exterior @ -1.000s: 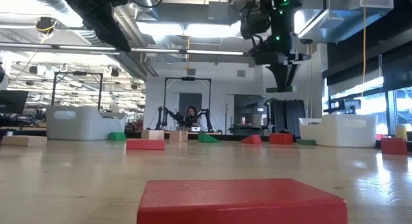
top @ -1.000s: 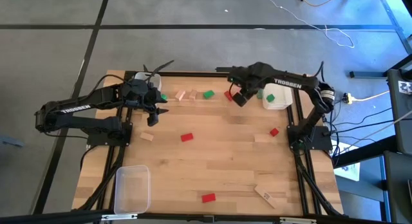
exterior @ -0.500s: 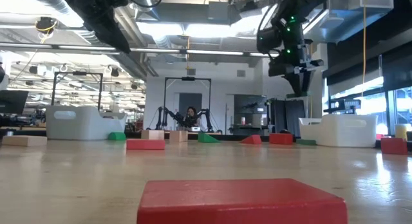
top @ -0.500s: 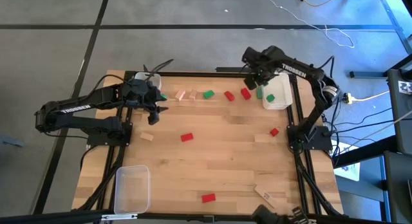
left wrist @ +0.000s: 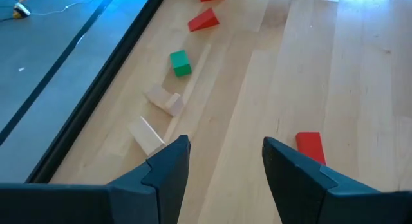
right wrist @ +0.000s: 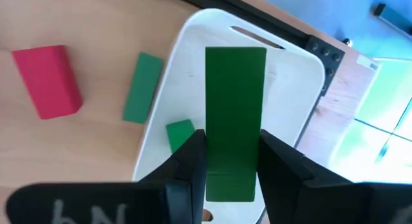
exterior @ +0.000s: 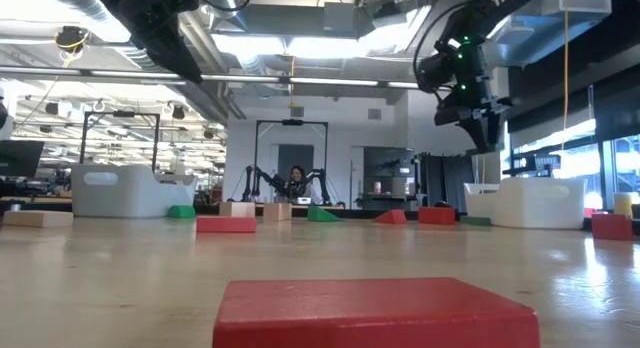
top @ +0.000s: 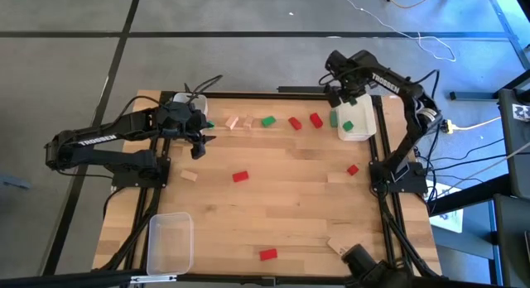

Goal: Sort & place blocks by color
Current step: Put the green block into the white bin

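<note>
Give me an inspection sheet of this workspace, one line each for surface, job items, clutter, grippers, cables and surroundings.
Surface: wooden table, on a dark frame.
Job's things: red, green and natural wood blocks scattered on it; a row near the far edge includes a green block; a small green block lies in the white bin; a clear bin stands at the near left corner.
Clutter: nothing seen.
Grippers: right gripper shut on a long green block, above the white bin; left gripper open, empty, over the table's far left.
Cables: white cable loose on the floor; black cables by the right arm's base.
Surroundings: grey floor; open workshop beyond, with a person far off.
</note>
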Motion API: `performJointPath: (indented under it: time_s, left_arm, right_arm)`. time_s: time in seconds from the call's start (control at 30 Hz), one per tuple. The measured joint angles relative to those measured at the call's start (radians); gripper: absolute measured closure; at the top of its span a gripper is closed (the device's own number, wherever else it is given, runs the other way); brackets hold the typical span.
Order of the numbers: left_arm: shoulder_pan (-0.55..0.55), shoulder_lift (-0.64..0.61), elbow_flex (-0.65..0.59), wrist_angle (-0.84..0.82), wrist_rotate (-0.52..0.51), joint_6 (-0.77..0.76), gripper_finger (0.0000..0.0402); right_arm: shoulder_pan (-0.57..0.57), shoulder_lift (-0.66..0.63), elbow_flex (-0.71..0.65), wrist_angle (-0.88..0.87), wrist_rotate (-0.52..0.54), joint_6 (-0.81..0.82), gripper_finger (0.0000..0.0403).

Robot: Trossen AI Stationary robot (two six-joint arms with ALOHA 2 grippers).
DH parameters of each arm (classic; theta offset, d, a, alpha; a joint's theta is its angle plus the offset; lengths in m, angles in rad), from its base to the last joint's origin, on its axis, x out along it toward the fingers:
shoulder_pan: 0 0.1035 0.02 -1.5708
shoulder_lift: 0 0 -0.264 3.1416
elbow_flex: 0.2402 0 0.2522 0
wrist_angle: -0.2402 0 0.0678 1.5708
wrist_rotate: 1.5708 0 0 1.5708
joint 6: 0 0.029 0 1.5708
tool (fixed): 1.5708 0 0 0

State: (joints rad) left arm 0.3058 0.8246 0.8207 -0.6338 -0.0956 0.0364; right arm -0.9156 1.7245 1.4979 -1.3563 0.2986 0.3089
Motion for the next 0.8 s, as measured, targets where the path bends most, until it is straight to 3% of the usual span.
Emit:
performJointPath:
  time_s: [0.27,0.8]
  left_arm:
    - [0.0,0.0,0.0,0.0,0.0,0.001,0.0213]
    - [0.0,0.0,0.0,0.0,-0.076,-0.047,0.0213]
  right_arm:
    - [-0.058,0.0,-0.035,0.006,-0.002,-0.003,0.0299]
    - [-0.068,0.0,-0.372,0.222,-0.083,-0.057,0.0299]
